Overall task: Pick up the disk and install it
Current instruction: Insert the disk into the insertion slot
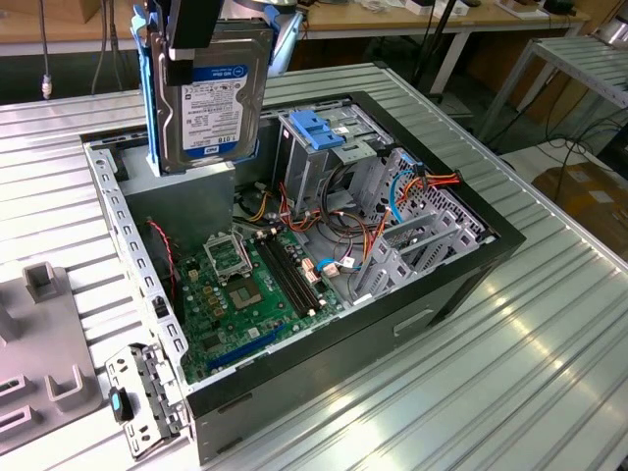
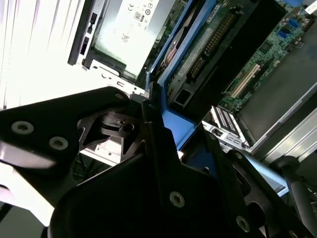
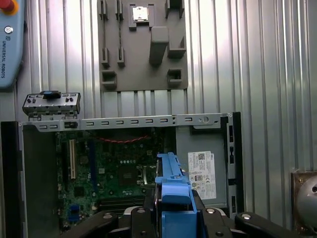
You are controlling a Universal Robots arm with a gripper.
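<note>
Disk held upright by the gripper — above the open case

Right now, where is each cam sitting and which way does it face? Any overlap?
Exterior view: off the arm, raised, looking obliquely down into the open computer case; shows the end effector gripping the disk above it.
First wrist view: on the arm, looking straight down into the case; end effector links and the disk's blue frame in the foreground.
Second wrist view: on the arm, close in, looking past the end effector's black body along the disk's edge.
Shared: all three show the disk and the motherboard.
</note>
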